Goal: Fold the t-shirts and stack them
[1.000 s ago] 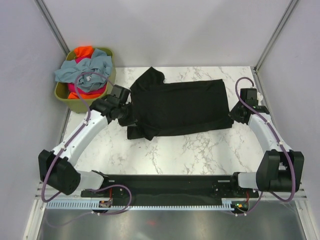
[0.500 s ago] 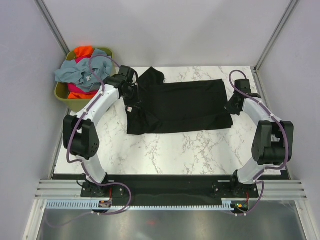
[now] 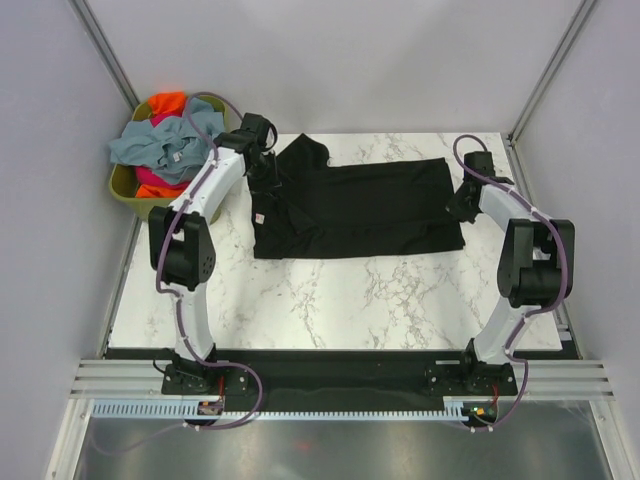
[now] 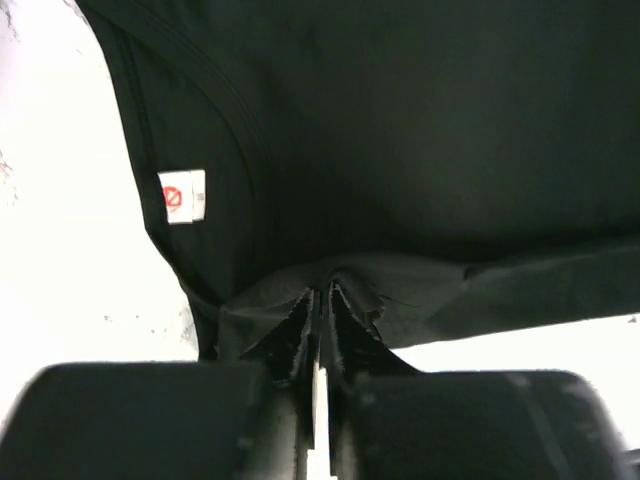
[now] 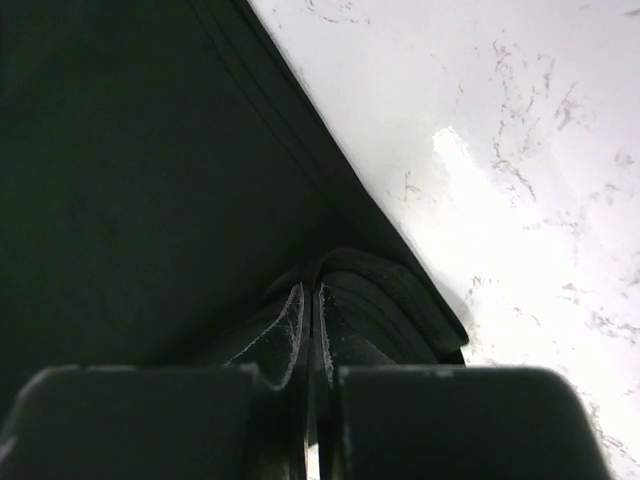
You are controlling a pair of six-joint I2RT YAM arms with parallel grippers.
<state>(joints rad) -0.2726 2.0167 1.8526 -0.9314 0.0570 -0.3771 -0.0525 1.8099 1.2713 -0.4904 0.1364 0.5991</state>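
A large black t-shirt (image 3: pixel 355 208) lies spread across the far half of the marble table, with a small white tag (image 4: pixel 182 196) near its left edge. My left gripper (image 3: pixel 266 172) is shut on the shirt's left edge, the cloth (image 4: pixel 330 290) pinched between its jaws. My right gripper (image 3: pixel 461 203) is shut on the shirt's right edge, a folded hem (image 5: pixel 385 290) bunched at its tips. Grey-blue (image 3: pixel 165 140), orange (image 3: pixel 166 103) and magenta-pink (image 3: pixel 158 180) shirts lie heaped in the basket.
The olive-green basket (image 3: pixel 122 185) stands on the far left corner of the table (image 3: pixel 340 300). Grey walls close in the left, right and back. The left arm's cable loops over the basket.
Both arms have stretched further back, drawing the shirt's near edge away from me. The shirt now lies flatter and shorter front to back. Both grippers have stayed shut on the cloth.
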